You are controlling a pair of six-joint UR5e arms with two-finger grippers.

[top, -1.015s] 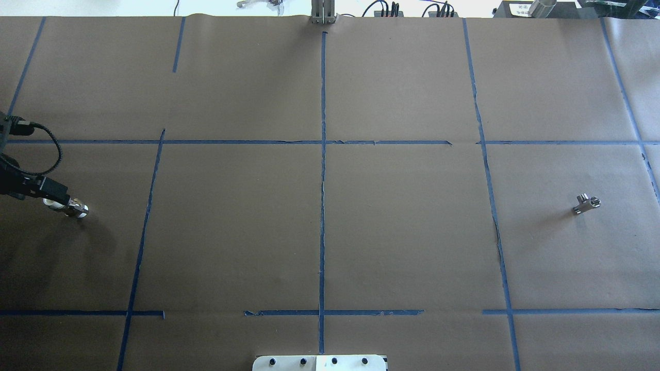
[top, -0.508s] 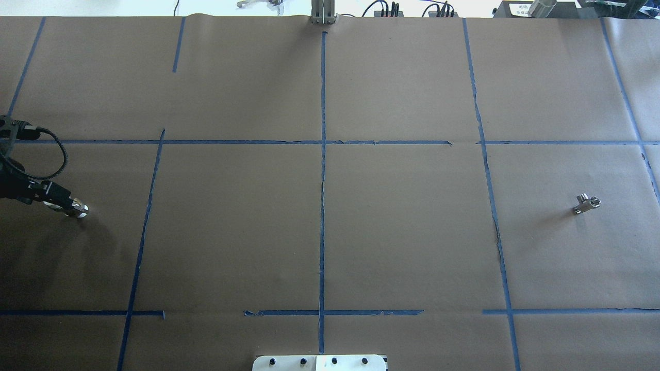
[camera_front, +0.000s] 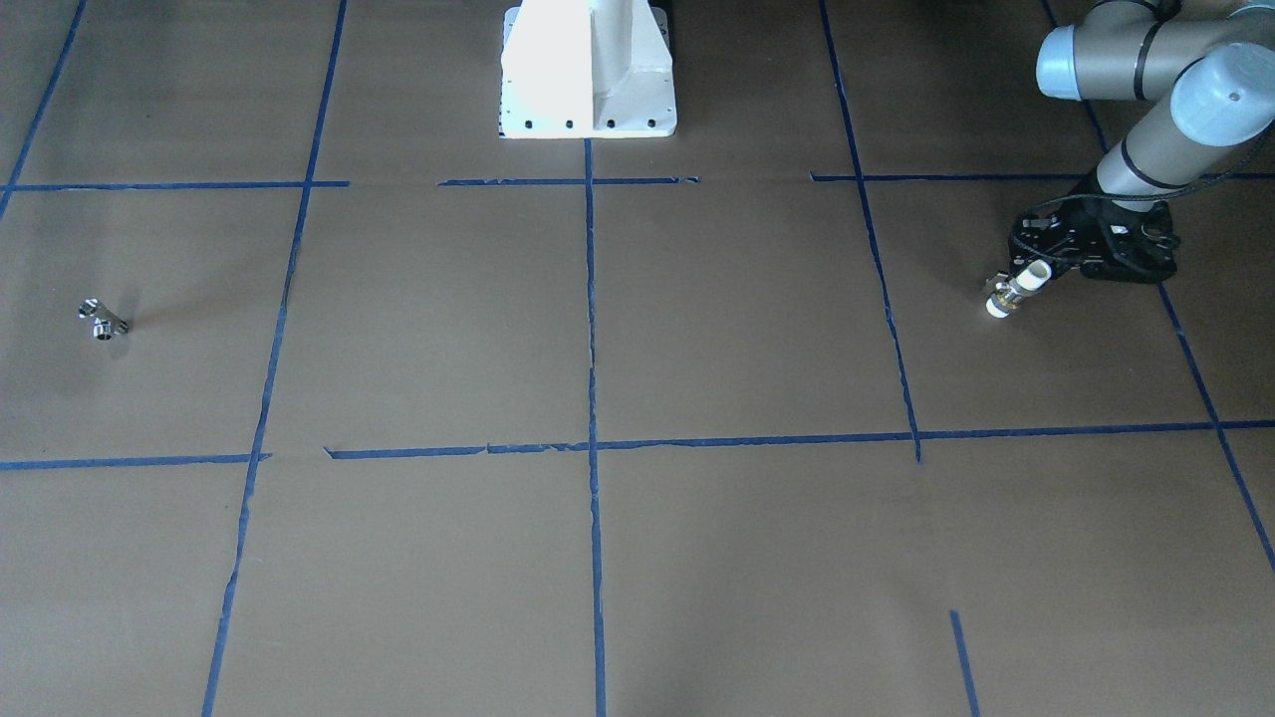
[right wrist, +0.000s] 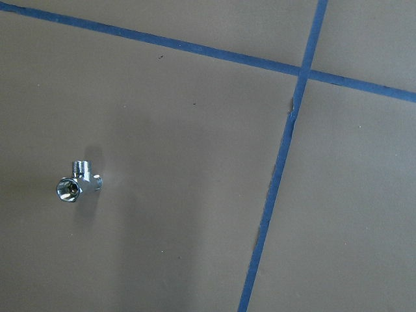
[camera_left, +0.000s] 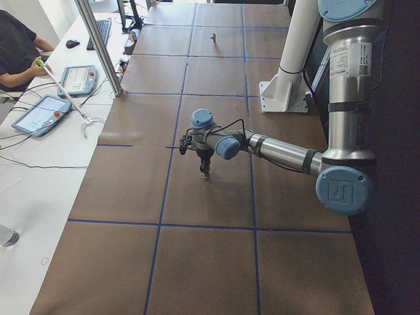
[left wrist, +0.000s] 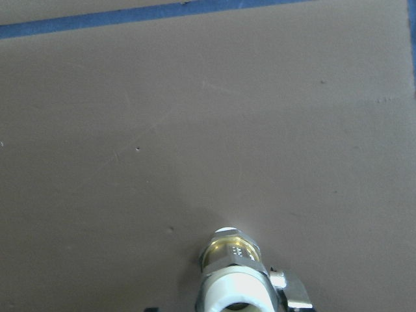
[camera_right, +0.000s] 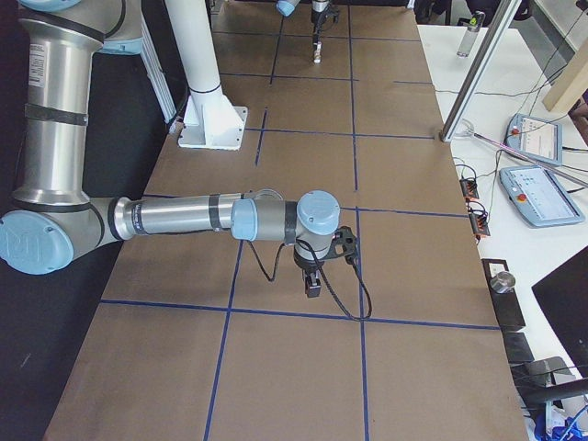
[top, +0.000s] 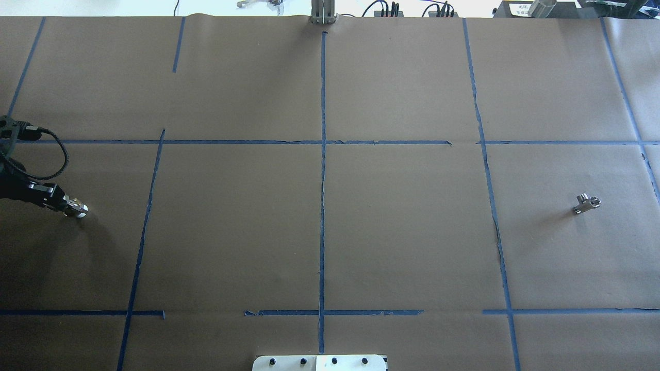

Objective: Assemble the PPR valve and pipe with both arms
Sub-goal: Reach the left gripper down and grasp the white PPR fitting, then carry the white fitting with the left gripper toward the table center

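Observation:
The PPR valve (camera_front: 1013, 291), white with a brass band, stands on the table between the fingers of my left gripper (camera_front: 1036, 269), which is closing on its upper white end. It also shows at the left edge of the overhead view (top: 78, 209) and close up at the bottom of the left wrist view (left wrist: 234, 276). The pipe (top: 586, 203), a small chrome T-fitting, lies alone on the brown paper at the right; it also shows in the front view (camera_front: 102, 319) and the right wrist view (right wrist: 78, 185). My right gripper (camera_right: 312, 287) shows only in the right side view; I cannot tell if it is open.
Brown paper with blue tape lines covers the table (top: 319, 216). The white robot base (camera_front: 588, 110) stands at the near middle edge. A metal post (camera_left: 98, 46) and a desk with tablets (camera_left: 46, 111) and a seated person (camera_left: 16, 46) lie beyond the far edge.
My left wrist has shifted slightly right and down in the overhead view and now covers more of the valve's white end. The valve's tip stays in place. The pipe has not moved.

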